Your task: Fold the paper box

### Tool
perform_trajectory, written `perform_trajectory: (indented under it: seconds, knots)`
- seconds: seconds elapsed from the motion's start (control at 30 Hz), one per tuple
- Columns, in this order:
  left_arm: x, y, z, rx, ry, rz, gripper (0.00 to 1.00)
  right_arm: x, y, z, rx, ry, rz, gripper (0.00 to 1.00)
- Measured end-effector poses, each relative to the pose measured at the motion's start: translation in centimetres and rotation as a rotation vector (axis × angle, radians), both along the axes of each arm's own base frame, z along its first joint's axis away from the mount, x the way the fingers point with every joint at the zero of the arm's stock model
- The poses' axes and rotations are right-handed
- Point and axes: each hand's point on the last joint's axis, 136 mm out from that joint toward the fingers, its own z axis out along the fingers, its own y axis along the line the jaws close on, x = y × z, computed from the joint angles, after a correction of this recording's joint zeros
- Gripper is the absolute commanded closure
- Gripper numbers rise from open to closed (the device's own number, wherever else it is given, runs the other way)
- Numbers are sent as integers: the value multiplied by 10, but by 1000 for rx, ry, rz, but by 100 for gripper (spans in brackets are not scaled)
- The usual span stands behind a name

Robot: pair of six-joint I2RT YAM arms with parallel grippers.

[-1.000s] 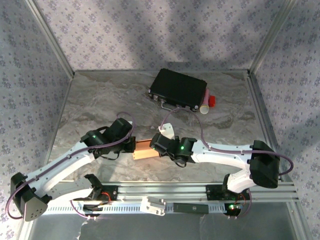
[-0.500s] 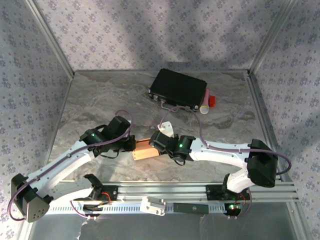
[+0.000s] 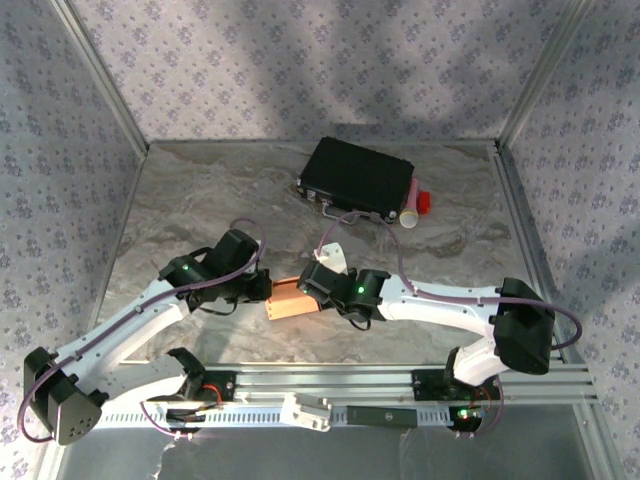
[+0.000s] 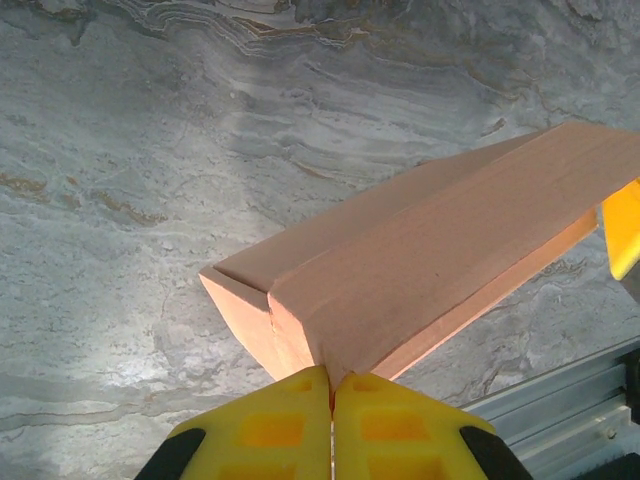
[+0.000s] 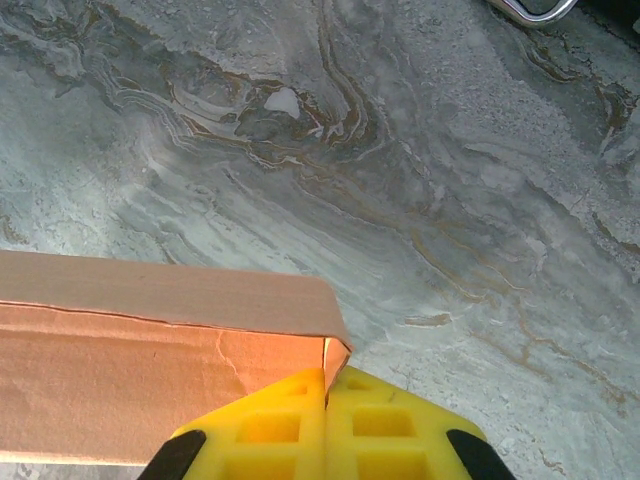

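Barely anything moved: both wrists stayed nearly in place, and the salmon-pink thin-cardboard paper box (image 3: pixel 293 299) stayed put between them. Fingers of the left gripper (image 4: pixel 331 378) are pressed together, pinching the box's end corner at their tips. The right gripper (image 5: pixel 326 372) does likewise at the opposite end. Box body looks formed, so I judge the end flaps are the step in hand.

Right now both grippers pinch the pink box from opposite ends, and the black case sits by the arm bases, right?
Not quite: the top view shows the black case at the far side of the table. The left gripper and right gripper do pinch the pink box from opposite ends.
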Motion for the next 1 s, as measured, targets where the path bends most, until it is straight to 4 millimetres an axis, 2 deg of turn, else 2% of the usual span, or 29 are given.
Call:
perform_trajectory:
  seconds: [1.0]
  knots:
    - [4, -6, 5, -65, 22, -4, 92, 3, -2, 1, 0, 29, 1, 100]
